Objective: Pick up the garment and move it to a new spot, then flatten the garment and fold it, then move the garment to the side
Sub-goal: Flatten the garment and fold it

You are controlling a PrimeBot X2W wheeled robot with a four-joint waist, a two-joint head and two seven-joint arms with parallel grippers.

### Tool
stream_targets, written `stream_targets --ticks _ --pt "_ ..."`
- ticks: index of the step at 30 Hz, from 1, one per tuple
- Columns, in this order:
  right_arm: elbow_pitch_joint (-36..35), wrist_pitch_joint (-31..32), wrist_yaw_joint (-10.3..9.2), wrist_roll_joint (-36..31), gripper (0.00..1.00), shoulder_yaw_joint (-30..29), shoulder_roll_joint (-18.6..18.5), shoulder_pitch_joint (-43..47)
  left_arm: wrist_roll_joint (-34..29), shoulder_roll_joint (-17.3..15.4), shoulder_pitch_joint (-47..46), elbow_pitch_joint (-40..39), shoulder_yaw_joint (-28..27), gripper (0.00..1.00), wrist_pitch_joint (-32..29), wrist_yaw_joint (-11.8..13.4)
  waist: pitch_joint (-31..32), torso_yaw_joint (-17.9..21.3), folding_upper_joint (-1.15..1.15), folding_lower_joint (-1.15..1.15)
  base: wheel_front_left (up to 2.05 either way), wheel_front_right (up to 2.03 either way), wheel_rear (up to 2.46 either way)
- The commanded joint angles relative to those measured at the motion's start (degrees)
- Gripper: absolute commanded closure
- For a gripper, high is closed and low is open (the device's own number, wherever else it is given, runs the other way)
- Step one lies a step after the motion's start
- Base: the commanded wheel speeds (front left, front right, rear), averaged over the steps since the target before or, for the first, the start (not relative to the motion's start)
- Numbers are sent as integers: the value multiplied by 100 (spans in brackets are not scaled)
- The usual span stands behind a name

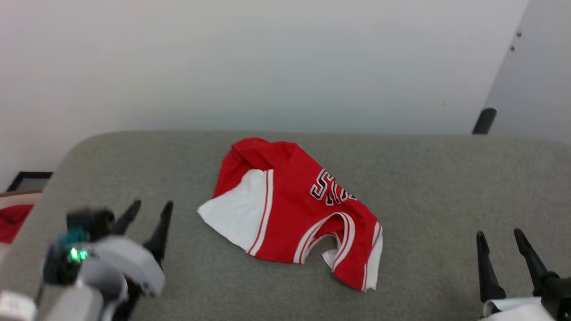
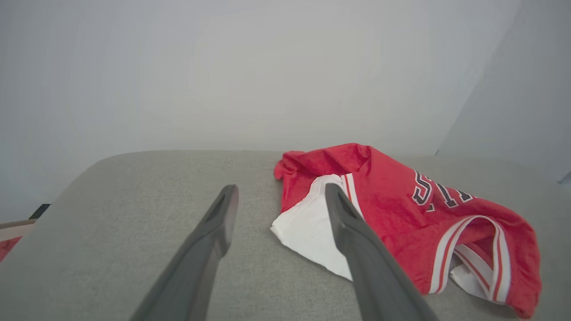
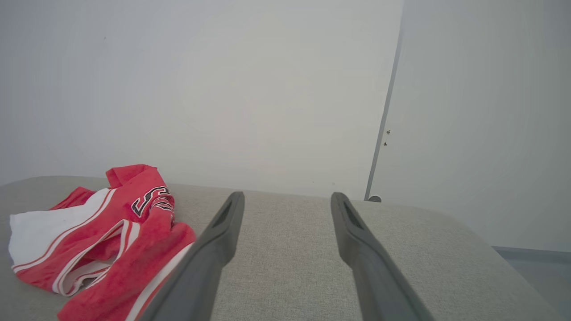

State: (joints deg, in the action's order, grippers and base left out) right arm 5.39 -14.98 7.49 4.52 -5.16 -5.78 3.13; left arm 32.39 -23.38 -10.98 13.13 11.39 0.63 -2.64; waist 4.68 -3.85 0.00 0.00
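Red-and-white garment (image 1: pixel 290 209) lies crumpled mid-counter (image 1: pixel 446 187) with its lettering up and a white sleeve toward the left gripper (image 1: pixel 151 204). Both grippers are spread wide and empty: the left near that sleeve, the right gripper (image 1: pixel 498 233) well apart.

The garment (image 1: pixel 290 209) was soft, matt red cloth with white cloth sleeves and stitched-looking lettering. The padded surface (image 1: pixel 424 187) was covered in coarse-woven, matt grey fabric. The right gripper (image 3: pixel 287 198) looked like dark, smooth, matt plastic.
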Motion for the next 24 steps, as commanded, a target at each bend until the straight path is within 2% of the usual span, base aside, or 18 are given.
stream_targets --ticks 1,4,12,20,24 --pt "12 -29 0 28 0 85 -39 -147 137 -84 -311 102 5 0 -337 -69 -281 262 0 0 0 0 0" --pt "3 -29 0 53 0 184 -34 -309 392 -200 -783 304 -19 0 -874 -186 -545 459 0 0 0 0 0" --pt "-101 -27 0 134 0 307 17 -852 717 -613 -1887 944 42 0 -2239 -279 -1479 943 0 0 0 0 0" --pt "-127 -19 0 169 0 297 77 -1131 699 -771 -2466 1686 279 0 -3224 -152 -1924 1190 0 0 0 0 0" --pt "-126 -19 0 169 0 289 95 -1180 645 -794 -2599 1863 379 0 -3462 -127 -1984 1211 0 0 0 0 0"
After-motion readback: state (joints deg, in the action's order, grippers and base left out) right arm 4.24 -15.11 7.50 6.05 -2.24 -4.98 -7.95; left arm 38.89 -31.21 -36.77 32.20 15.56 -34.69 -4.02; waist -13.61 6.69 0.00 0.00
